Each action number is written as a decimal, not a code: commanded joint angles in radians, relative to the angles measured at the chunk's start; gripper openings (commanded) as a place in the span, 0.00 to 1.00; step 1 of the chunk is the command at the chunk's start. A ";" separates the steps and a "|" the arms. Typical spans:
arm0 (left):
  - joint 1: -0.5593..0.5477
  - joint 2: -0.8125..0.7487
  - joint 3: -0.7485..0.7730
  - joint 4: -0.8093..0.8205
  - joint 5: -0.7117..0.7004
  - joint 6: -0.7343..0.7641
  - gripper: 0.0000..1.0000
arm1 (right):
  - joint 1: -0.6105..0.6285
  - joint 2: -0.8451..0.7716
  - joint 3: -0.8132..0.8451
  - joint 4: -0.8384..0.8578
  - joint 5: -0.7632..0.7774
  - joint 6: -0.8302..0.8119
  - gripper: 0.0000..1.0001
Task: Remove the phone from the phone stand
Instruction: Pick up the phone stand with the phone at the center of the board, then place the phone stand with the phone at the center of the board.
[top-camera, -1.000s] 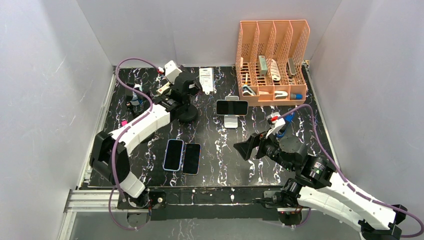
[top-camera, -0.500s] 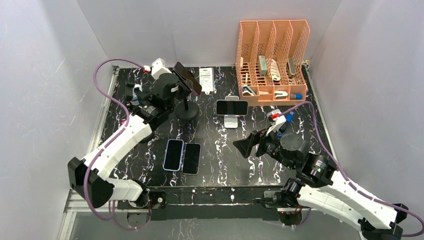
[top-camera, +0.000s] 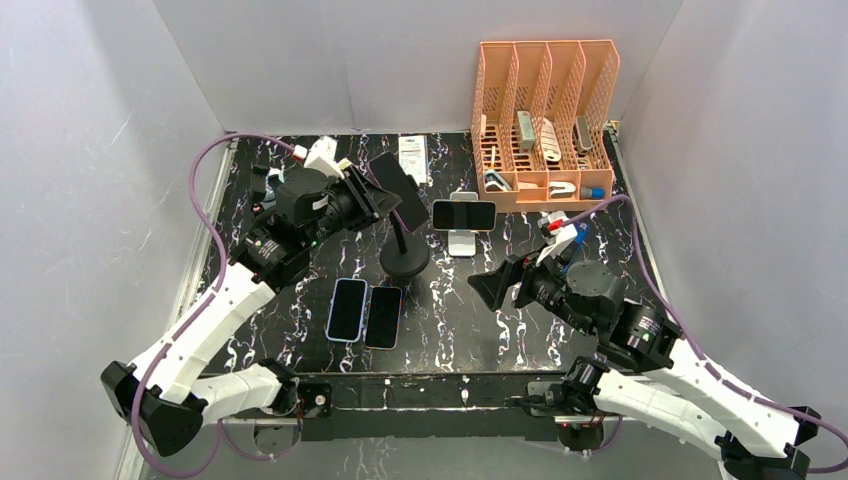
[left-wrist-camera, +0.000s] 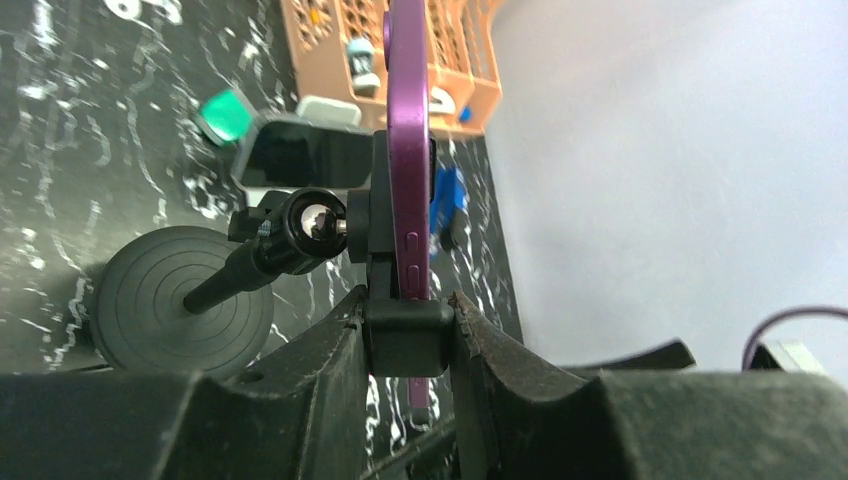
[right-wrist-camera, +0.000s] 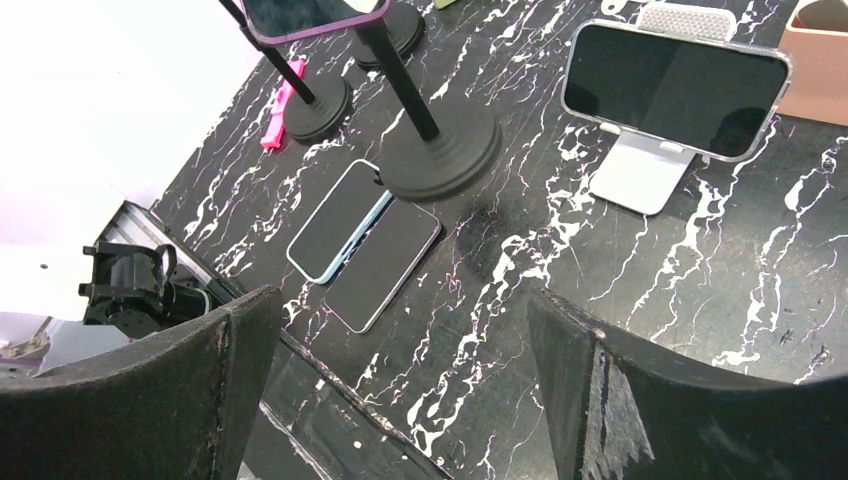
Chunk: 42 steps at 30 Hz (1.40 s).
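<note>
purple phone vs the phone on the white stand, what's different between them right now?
The purple phone sits clamped high on a black pole stand with a round base; the clear-cased phone leans on a low white stand. The left gripper is shut on the black pole stand's clamp around the purple phone; no gripper touches the clear-cased phone. Both screens are dark, both mounted.
</note>
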 joint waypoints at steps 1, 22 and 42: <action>-0.007 -0.065 -0.003 0.165 0.215 -0.017 0.00 | 0.000 -0.001 0.071 0.003 0.013 -0.022 0.99; -0.086 -0.068 -0.240 0.589 0.449 0.017 0.00 | 0.000 -0.048 0.181 -0.083 0.111 -0.071 0.99; -0.125 0.021 -0.412 0.688 0.477 0.218 0.00 | 0.000 -0.074 0.109 0.002 0.104 -0.132 0.99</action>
